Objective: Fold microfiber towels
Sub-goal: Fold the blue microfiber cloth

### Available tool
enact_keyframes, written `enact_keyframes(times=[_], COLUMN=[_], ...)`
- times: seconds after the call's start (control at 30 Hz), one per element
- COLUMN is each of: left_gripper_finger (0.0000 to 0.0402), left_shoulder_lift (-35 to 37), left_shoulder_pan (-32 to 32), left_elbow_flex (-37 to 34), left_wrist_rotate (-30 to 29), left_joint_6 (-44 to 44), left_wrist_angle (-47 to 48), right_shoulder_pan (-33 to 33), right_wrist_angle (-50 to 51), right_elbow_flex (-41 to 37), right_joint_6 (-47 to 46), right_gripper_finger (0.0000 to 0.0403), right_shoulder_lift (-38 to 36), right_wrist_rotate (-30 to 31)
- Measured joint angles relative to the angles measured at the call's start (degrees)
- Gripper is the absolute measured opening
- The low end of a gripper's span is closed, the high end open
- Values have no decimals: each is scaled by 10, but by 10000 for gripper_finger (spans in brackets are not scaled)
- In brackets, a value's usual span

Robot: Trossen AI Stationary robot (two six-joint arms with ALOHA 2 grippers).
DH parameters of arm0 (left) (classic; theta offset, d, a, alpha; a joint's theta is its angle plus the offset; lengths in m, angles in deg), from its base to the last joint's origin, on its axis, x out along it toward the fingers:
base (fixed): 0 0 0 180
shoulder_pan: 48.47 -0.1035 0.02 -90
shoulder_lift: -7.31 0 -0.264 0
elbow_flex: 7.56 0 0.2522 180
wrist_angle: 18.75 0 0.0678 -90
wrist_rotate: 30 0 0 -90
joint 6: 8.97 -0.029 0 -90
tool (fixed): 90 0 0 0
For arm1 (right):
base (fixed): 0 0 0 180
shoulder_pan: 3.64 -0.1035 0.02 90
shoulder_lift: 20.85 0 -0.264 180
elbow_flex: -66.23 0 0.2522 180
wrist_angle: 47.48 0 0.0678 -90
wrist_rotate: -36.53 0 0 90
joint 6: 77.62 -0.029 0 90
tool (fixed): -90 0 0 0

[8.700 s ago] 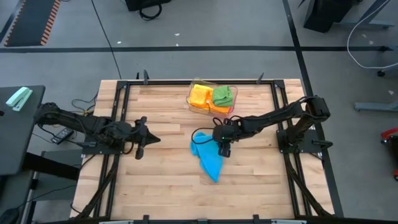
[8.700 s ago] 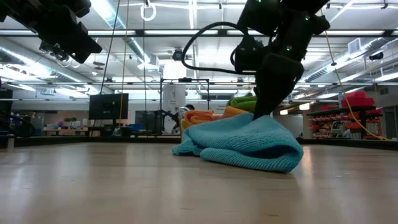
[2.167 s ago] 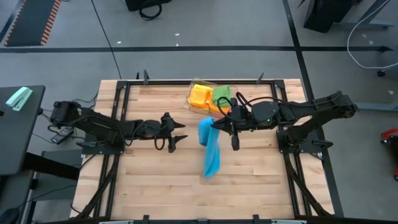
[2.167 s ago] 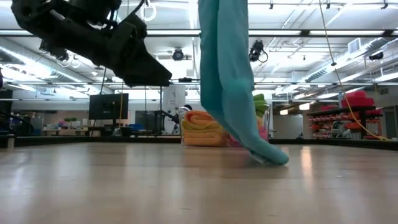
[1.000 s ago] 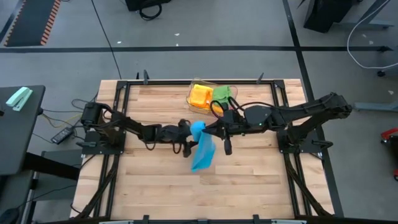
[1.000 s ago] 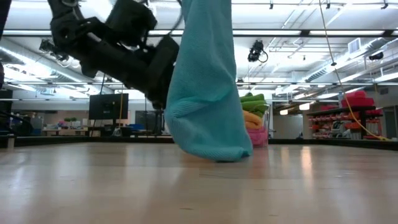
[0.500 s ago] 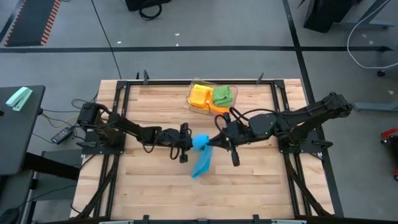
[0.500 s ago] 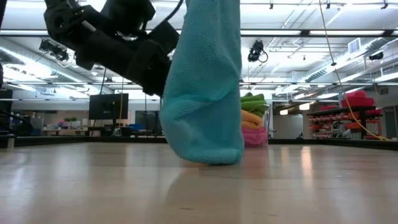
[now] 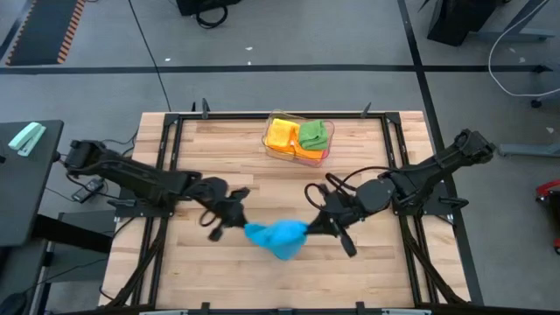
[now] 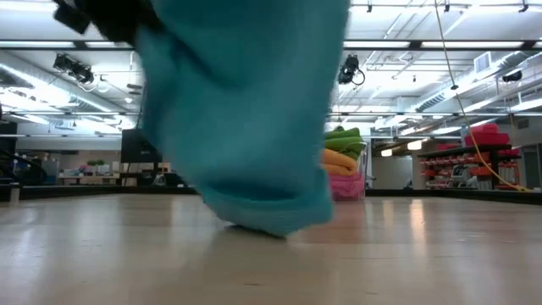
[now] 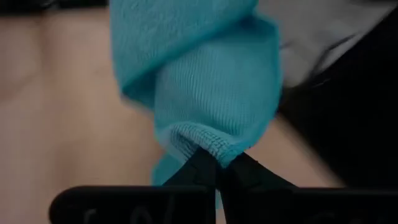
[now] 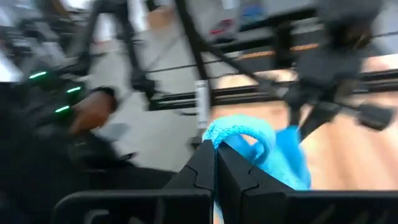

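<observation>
We see the blue towel (image 9: pixel 276 236) strung between both grippers above the front middle of the table (image 9: pixel 350 271), sagging in a bunched curve between them. The left gripper (image 9: pixel 242 224) has come in from the left and pinches the towel's left end; in its wrist view the two dark fingers (image 11: pixel 198 169) meet with a fold of blue towel (image 11: pixel 205 93) nipped between their tips, no gap showing. The right gripper (image 9: pixel 308 227) reaches in from the right and pinches the other end; its wrist view shows its fingers (image 12: pixel 205 163) pressed together on a loop of the blue towel (image 12: pixel 249 140), with the left arm blurred beyond. From table height the towel (image 10: pixel 246 119) fills much of the picture as a broad hanging sheet, its lowest fold just at the wood surface or barely above it; we cannot tell whether it touches. Behind it, at the far middle of the table, the tray (image 9: pixel 282 152) holds the other towels: an orange one (image 9: pixel 281 134) on the left side, a green one (image 9: pixel 315 134) on the right, with more orange at the near edge. In the low view the same stack shows green (image 10: pixel 343 135) on top, yellow-orange below and pink (image 10: pixel 343 185) at the bottom. The tray stands well apart from both grippers.
</observation>
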Motion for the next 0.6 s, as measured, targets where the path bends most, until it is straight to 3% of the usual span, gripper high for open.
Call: enact_keyframes(times=[0.1,0.3,0.37,0.53,0.6], left_gripper_finger=[25,15,9,16,26], left_shoulder_lift=[45,112,119,108,96], left_shoulder_pan=[26,68,80,92,92], left_elbow_flex=[0,1,1,1,0], left_wrist_rotate=[39,87,90,88,87], left_joint_6=[47,118,124,129,138], left_wrist_angle=[-11,-19,-13,45,78], right_shoulder_pan=[-19,-44,-43,-10,15], right_wrist_angle=[-38,-71,-39,72,92], right_elbow_flex=[0,0,0,-10,-19], right_joint_6=[5,34,30,-22,-48], right_gripper_finger=[10,10,10,10,10], right_shoulder_lift=[0,0,0,10,21], right_wrist_rotate=[-41,-40,-7,147,167])
